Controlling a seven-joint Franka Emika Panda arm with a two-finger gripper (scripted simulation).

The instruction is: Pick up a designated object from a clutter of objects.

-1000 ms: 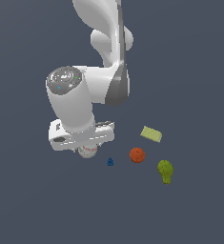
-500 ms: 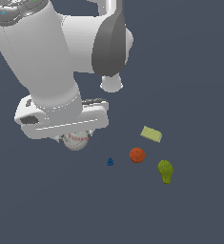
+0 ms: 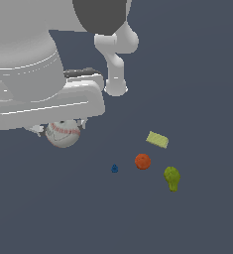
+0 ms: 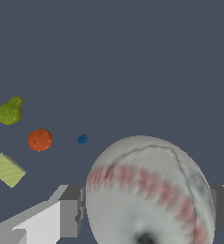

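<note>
Baseball lifted clear of the clutter.
Gripper (image 3: 62,130) clenched on the white baseball (image 3: 63,133), risen well toward the camera since a second ago; orange-red ball (image 3: 143,161), blue piece (image 3: 114,168), yellow-green block (image 3: 157,139), pear (image 3: 172,178) stayed put. Pick looked essentially done.

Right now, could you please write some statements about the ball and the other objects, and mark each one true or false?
1. The gripper holds the baseball. True.
2. The orange-red ball is in the gripper. False: it lies on the floor, apart from the gripper.
3. The tiny blue piece touches the orange-red ball. False: a gap separates them.
4. The pear lies at the exterior view's right of the orange-red ball. True.
</note>
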